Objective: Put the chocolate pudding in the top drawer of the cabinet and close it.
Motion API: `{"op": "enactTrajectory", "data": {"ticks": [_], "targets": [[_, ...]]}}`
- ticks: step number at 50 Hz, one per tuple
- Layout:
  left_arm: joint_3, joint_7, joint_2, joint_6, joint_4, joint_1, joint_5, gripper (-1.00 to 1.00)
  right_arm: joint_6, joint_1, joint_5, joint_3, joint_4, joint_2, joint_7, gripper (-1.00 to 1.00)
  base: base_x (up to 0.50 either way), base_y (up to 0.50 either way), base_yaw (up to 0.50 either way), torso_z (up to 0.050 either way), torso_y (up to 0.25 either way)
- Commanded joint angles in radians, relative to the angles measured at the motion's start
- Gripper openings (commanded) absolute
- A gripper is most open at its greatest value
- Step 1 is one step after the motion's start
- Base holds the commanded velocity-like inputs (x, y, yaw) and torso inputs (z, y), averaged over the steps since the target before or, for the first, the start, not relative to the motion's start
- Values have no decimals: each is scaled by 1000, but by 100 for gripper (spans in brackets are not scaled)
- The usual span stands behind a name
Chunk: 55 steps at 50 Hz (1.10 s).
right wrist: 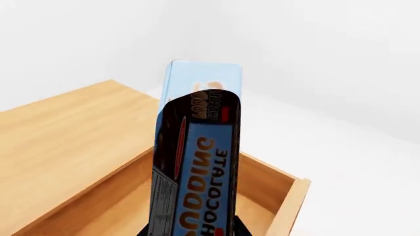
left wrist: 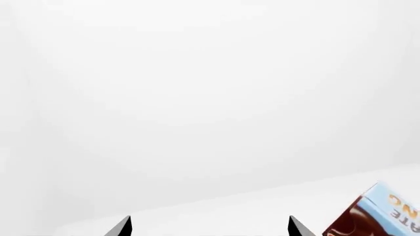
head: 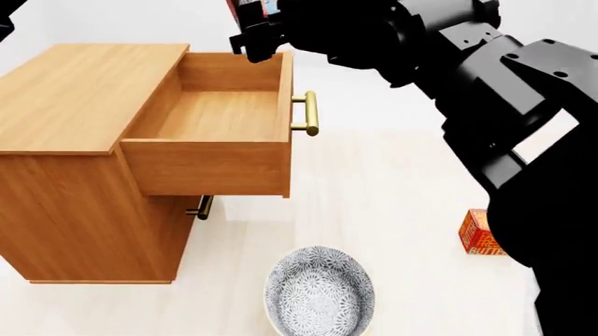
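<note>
The chocolate pudding point(right wrist: 196, 162) is sitting upright between the jaws of the right gripper point(head: 254, 29), which is clamping it by its lower end, so the box is sticking out beyond the fingertips. Directly below the pincer the top drawer point(head: 223, 119) is standing pulled out of the cabinet point(head: 75, 133), its brass handle point(head: 309, 113) lying off to the side of the pincer, away from the cabinet. In the head view only a sliver of the box is showing, because the top edge of the picture is cutting it off. The left gripper point(left wrist: 208, 227) is standing open with nothing between its tips, the pudding point(left wrist: 377, 211) appearing just beside one tip. Well below the right pincer a patterned bowl point(head: 320, 294) and a butter box point(head: 478, 232) are resting on the floor.
</note>
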<state>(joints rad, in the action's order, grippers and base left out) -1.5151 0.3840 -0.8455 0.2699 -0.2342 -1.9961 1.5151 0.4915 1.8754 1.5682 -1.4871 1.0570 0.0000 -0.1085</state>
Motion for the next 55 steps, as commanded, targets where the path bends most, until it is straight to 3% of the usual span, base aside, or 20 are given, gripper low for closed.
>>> {"op": "enactTrajectory", "data": {"ticks": [1, 55], "targets": [[3, 5, -19, 12, 15, -1, -1, 100, -10, -4, 99, -94, -43, 0, 21, -100, 0, 0, 0, 0, 0], [19, 11, -49, 29, 30, 21, -15, 100, 70, -94, 81, -91, -116, 0, 58, -100, 0, 0, 0, 0, 0]]}}
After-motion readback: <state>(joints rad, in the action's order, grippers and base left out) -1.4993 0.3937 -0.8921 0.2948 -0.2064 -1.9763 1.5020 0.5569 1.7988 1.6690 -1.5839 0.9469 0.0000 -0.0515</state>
